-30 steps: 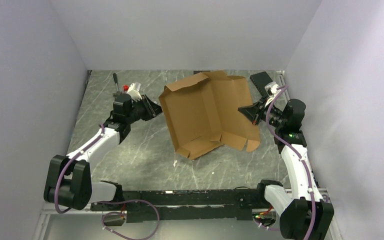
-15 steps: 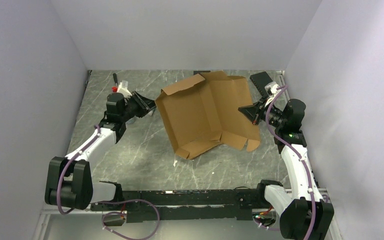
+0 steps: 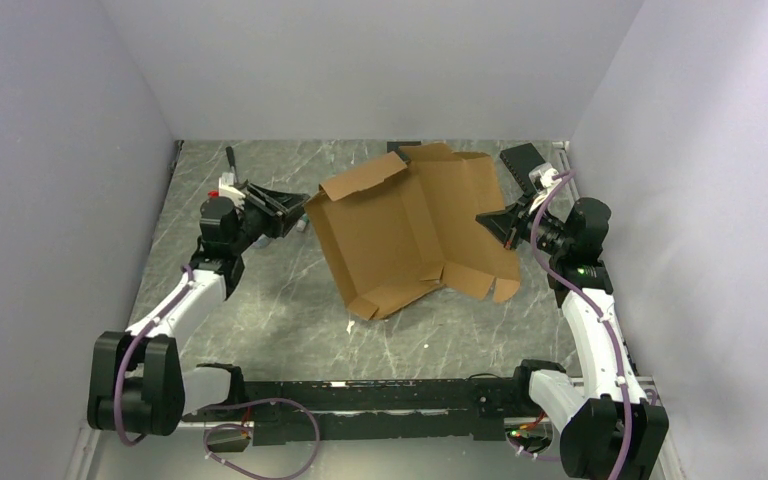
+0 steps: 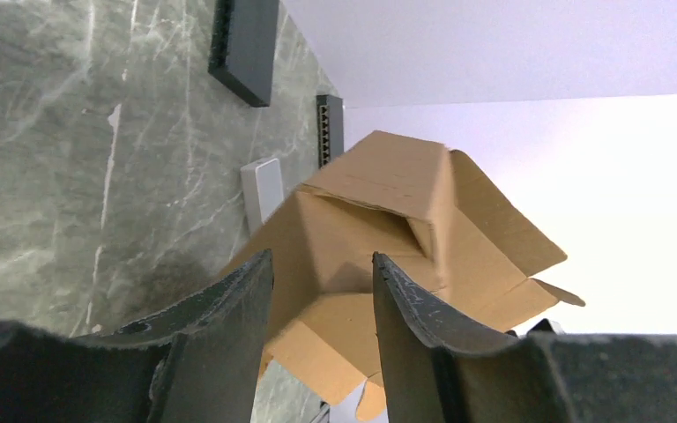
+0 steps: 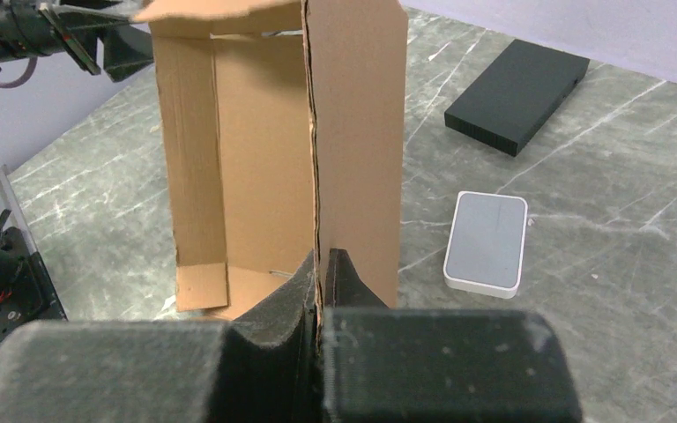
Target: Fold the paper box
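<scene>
The paper box (image 3: 405, 225) is a brown cardboard sheet, partly folded, with its walls standing up on the marble table. My right gripper (image 3: 490, 222) is shut on the edge of the box's right panel (image 5: 353, 132) and pinches it between the fingers (image 5: 320, 264). My left gripper (image 3: 295, 208) is open at the box's upper left corner. I cannot tell whether it touches the corner. In the left wrist view the box (image 4: 379, 220) shows beyond the gap between the spread fingers of that gripper (image 4: 322, 264), which hold nothing.
A black slab (image 3: 522, 160) lies at the back right and also shows in the left wrist view. A small white case (image 5: 487, 242) lies on the table behind the box. A second dark slab (image 3: 397, 146) sits at the back wall. Grey walls close in three sides.
My left arm has drawn back to the left and the gripper has risen. The box's left wall has leaned out to the left with it. The right gripper has not moved.
</scene>
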`<state>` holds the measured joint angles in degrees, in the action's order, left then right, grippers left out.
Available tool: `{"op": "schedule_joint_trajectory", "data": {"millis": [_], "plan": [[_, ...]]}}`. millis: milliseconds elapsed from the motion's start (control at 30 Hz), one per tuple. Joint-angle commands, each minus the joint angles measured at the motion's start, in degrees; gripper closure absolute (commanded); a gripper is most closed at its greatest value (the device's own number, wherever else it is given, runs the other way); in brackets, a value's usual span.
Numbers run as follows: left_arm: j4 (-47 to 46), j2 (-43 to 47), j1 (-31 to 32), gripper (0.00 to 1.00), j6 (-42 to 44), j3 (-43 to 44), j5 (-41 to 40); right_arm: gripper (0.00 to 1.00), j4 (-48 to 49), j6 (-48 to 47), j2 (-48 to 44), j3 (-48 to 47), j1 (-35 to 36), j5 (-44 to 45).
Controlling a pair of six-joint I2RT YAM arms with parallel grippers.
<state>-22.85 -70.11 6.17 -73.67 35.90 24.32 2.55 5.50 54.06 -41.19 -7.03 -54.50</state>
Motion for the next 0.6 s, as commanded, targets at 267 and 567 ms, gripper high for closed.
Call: {"op": "schedule_joint_trajectory", "data": {"millis": [267,567], "plan": [[7.5,1.1,-0.2,0.43,-4.9,5.5,0.6,1.00,1.2,-1.0,-0.2,-1.0,0.6,-0.7],[11.9,1.1,-0.1,0.44,-1.4,6.9,0.5,1.00,1.4,-1.0,-0.1,-0.9,0.7,-0.7]]}}
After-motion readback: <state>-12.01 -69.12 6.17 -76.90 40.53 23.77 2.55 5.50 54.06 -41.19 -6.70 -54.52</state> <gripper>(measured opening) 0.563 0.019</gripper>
